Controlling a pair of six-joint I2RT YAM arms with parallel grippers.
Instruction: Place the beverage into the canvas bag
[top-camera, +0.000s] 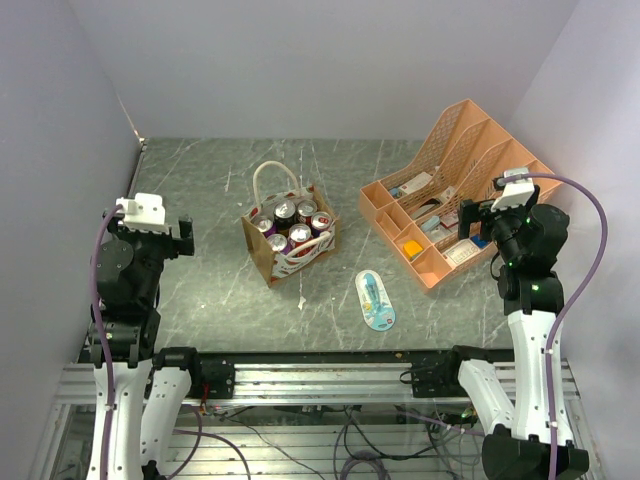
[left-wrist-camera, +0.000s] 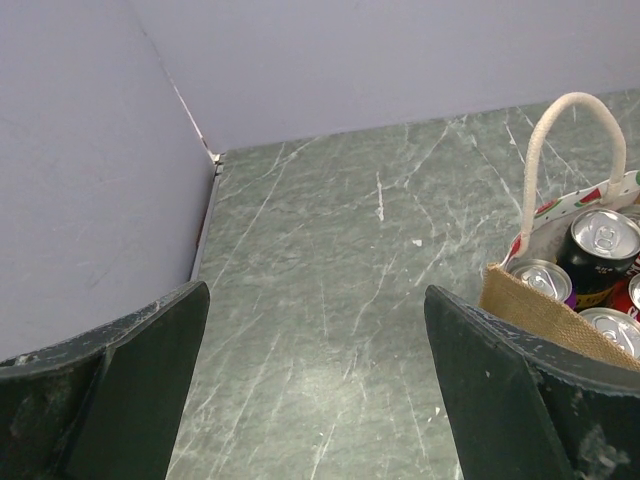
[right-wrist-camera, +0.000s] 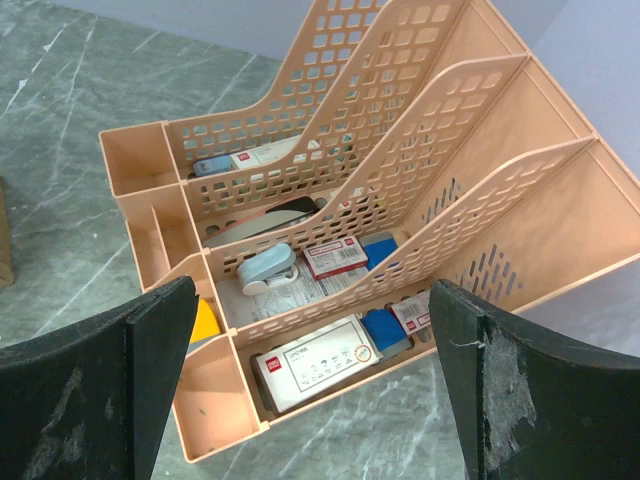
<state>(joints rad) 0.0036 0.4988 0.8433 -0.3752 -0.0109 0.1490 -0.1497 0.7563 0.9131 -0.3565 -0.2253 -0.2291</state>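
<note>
Grey-green stone-look tabletop (top-camera: 200, 190) spreads open ahead of the left claw (left-wrist-camera: 315, 330), running out to the pale side wall (left-wrist-camera: 80, 200) on its left and to the back wall beyond. That claw hangs above the surface with its fingers spread wide, holding nothing. Off to its right stands the canvas bag (left-wrist-camera: 535, 312), one handle up, with cans (left-wrist-camera: 598, 240) upright inside. Well left of the right claw (right-wrist-camera: 315, 340) a flat blue oval packet (top-camera: 375, 300) lies on the tabletop. The right claw is spread wide too and empty, poised over the orange mesh organizer (right-wrist-camera: 480, 130), which sits close to the right wall.
</note>
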